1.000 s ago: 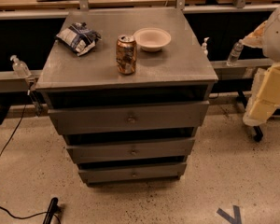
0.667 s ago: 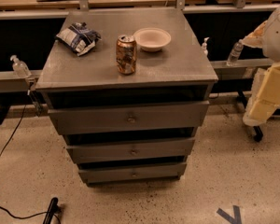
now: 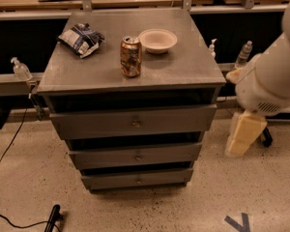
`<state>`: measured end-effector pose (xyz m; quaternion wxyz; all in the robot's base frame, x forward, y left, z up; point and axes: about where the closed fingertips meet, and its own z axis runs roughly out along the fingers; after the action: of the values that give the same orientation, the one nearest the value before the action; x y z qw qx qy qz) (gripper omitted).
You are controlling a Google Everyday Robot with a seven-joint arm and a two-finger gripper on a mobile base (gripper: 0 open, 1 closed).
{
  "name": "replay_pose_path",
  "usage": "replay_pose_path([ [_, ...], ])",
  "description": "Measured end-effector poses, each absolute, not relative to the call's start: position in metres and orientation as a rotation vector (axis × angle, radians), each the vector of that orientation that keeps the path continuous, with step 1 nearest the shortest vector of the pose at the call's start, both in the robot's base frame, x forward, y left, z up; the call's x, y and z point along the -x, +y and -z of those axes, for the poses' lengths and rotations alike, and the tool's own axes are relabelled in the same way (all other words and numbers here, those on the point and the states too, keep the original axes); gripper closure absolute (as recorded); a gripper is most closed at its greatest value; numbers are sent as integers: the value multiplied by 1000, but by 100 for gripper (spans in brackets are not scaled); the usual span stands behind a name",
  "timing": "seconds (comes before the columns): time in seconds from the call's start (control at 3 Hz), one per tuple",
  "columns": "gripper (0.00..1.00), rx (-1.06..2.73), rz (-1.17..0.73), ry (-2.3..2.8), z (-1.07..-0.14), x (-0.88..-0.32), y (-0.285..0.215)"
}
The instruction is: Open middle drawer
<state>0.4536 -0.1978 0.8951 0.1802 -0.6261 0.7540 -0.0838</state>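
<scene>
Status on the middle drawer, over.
End effector right of cabinet, not touching. Middle drawer shut, knob untouched. Can, bowl, bag on top, none blocking.

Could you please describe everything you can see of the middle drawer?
The middle drawer is a wide, shallow grey metal-looking front with a small round centre knob, second of three in the cabinet. It sits level and looks shut, dark gaps above and below. Nothing touches it; the gripper hangs apart at its right.

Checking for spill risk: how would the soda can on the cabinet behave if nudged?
The can stands upright, tall and narrow, so it probably tips, then rolls. Thin metal, likely light. The gripper hangs right of the cabinet, apart from it.
</scene>
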Motion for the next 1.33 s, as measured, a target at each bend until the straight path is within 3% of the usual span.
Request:
replay_pose_path([
  [0.67, 0, 1788, 205, 2126, -856, -456, -197],
  [1.33, 0, 1689, -214, 2020, -709, -484, -185],
])
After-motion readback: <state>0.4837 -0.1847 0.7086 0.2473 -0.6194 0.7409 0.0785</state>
